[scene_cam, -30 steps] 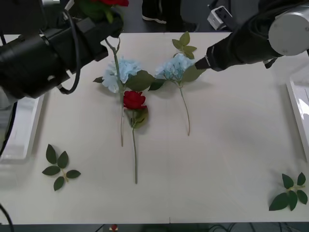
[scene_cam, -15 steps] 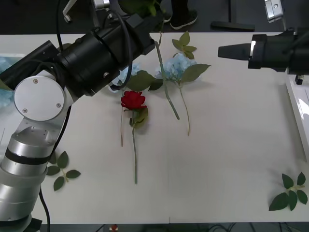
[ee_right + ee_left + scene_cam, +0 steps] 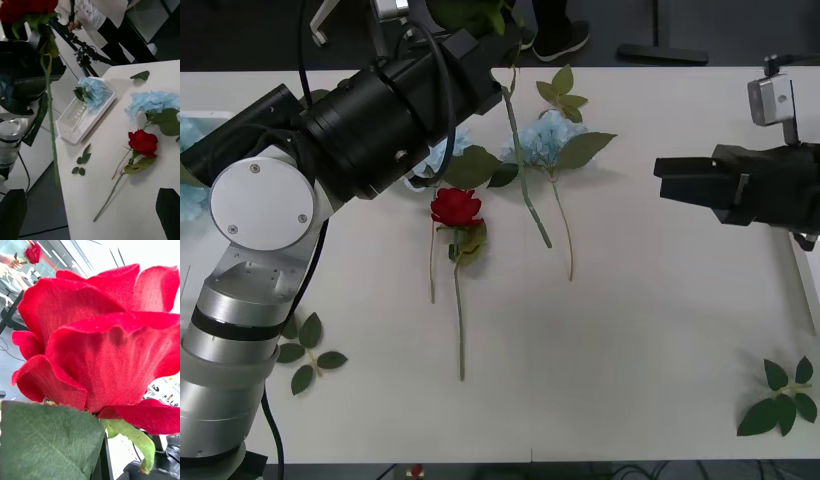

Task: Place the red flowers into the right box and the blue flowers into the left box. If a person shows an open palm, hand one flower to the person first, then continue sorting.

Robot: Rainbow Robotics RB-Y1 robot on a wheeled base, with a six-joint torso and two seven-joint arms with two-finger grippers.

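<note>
Left gripper [image 3: 480, 45], closed on a deep-red artificial rose [image 3: 97, 337], lifts it above the table, stem [image 3: 525, 175] dangling beneath, apparently for delivery. Right gripper [image 3: 90, 210], fingers spread, moves well apart.

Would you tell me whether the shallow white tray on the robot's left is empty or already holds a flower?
Not empty. The shallow white tray already holds a pale blue hydrangea head, lying inside its rim at one end.

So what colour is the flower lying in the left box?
Pale sky blue: the blue flower in the left box, clearest in the right wrist view.
</note>
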